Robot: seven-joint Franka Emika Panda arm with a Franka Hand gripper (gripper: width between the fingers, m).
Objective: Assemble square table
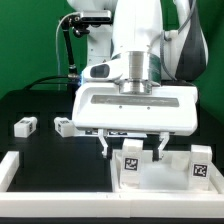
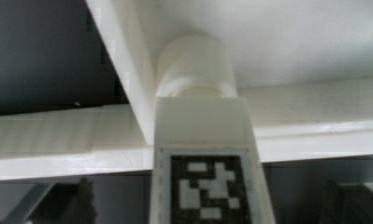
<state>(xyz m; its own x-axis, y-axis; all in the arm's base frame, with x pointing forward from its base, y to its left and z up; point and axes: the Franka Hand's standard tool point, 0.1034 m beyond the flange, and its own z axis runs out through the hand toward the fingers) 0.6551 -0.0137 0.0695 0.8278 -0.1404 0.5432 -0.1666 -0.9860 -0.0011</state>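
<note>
Wrist view: gripper (image 2: 208, 202) spread clear of an upright leg (image 2: 204, 140) on the square table panel (image 2: 58, 145); gripping that leg again likely comes next.

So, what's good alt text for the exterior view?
An open robot gripper straddles an upright tagged leg on the white tabletop, with another leg standing on the exterior view's right. Two loose legs lie on the black table.

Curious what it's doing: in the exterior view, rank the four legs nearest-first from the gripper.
1. Centre leg, under the gripper.
2. Too close to call: upright leg, view's right; inner lying leg, view's left.
3. Outer lying leg, far left.
</note>
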